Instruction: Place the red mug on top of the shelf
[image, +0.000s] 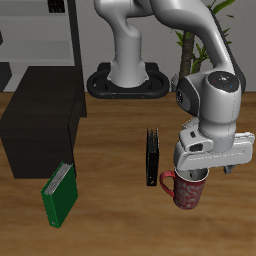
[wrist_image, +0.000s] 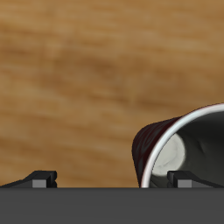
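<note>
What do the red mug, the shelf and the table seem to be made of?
Red mug: looks like glazed ceramic, from its pale rim and the soft sheen on its inner wall in the wrist view. Shelf: very dark brown, with faint wood-like grain; possibly wood or wood-look board, hard to say. Table: wood or wood-look, with warm brown streaked grain and a low sheen.

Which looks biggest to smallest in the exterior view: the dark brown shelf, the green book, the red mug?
1. shelf, clearly largest.
2. green book.
3. red mug, partly hidden by the gripper, so its place is less sure.
</note>
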